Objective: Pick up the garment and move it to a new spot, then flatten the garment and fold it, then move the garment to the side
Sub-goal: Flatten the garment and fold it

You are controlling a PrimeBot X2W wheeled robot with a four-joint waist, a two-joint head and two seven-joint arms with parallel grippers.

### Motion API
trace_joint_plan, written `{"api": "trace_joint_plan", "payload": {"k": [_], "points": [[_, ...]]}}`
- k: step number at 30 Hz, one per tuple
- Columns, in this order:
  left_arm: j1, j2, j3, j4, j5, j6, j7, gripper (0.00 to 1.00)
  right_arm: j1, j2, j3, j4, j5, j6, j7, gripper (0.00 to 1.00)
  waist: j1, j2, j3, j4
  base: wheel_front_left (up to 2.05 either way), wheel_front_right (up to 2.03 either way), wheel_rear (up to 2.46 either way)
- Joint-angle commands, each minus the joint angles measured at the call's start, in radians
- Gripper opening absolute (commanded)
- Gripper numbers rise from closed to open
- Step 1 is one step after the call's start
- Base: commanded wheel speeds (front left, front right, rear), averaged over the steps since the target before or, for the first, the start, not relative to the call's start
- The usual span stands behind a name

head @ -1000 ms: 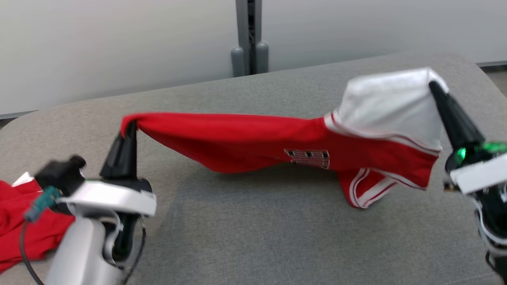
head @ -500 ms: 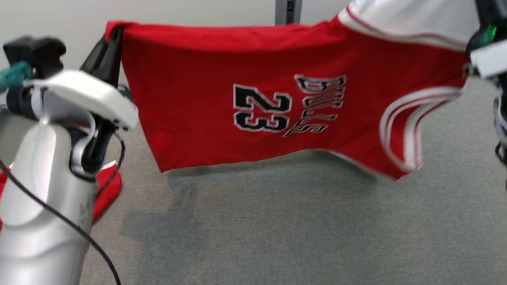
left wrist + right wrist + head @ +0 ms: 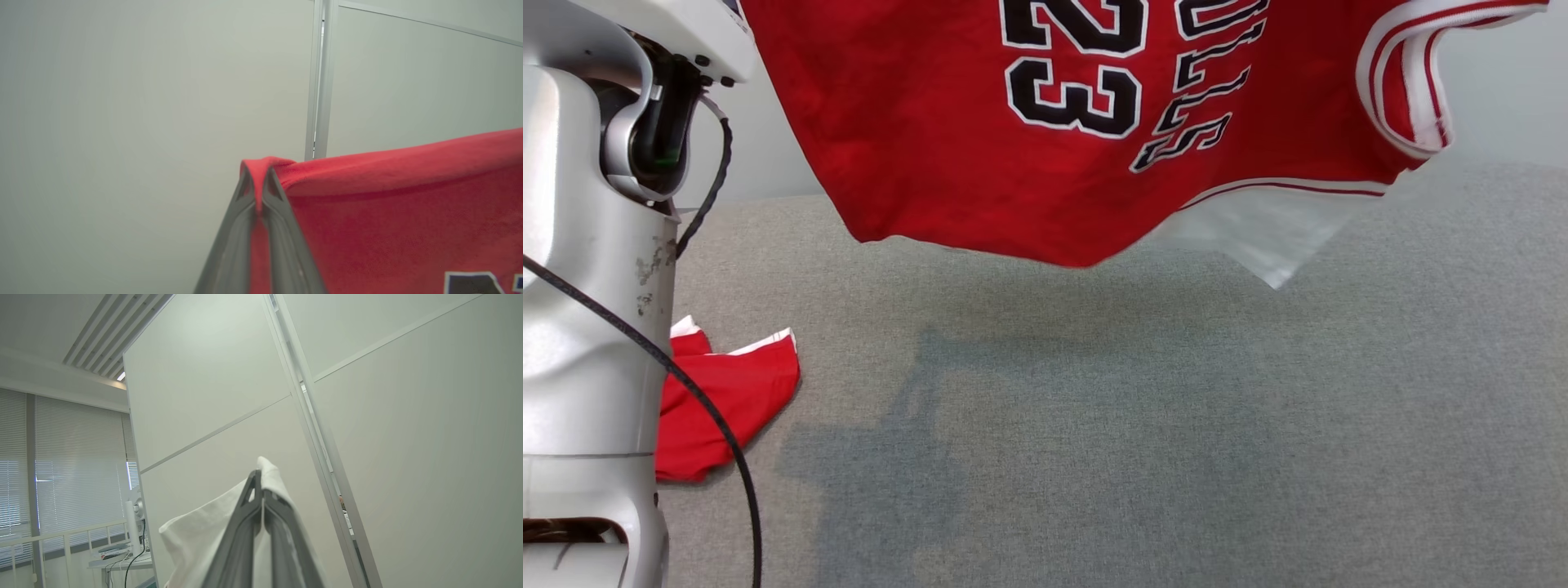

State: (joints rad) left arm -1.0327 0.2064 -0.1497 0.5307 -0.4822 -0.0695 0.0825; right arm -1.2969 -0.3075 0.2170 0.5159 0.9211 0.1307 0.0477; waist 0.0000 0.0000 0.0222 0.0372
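Mid-move: my left gripper [image 3: 258, 181] clamps the jersey [image 3: 980, 147] by a red corner, my right gripper [image 3: 260, 494] pinches white cloth, apparently its lining. Next, spreading it flat on the grey surface [image 3: 1176, 425].

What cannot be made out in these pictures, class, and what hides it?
- Head view: the jersey loses its upper part, with the lettering's top, to the top edge.
- Head view: the second red garment is partly hidden behind the left forearm.
- Right wrist view: the right gripper pinches the jersey's white side, which the bottom edge cuts off.
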Motion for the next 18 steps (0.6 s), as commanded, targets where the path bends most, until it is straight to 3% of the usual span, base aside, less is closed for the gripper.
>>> {"api": "trace_joint_plan", "payload": {"k": [1, 10, 18], "points": [[-0.008, -0.001, 0.002, 0.009, -0.004, -0.001, -0.006, 0.0, -0.006, -0.001, 0.007, 0.015, 0.002, 0.0, -0.001, 0.0, 0.0, 0.0, -0.002, 0.001, 0.0, 0.0, 0.0], [-0.01, 0.005, -0.022, 0.07, -0.035, -0.026, 0.041, 0.0, -0.003, -0.018, 0.106, 0.083, 0.04, 0.0, 0.092, 0.0, 0.0, 0.0, 0.041, -0.002, 0.0, 0.0, 0.0], [-0.124, 0.019, -0.028, 0.087, -0.07, -0.035, 0.149, 0.0, -0.151, 0.009, 0.072, 0.185, 0.018, 0.0, 0.07, 0.0, 0.0, 0.0, 0.239, -0.009, 0.0, 0.0, 0.0]]}}
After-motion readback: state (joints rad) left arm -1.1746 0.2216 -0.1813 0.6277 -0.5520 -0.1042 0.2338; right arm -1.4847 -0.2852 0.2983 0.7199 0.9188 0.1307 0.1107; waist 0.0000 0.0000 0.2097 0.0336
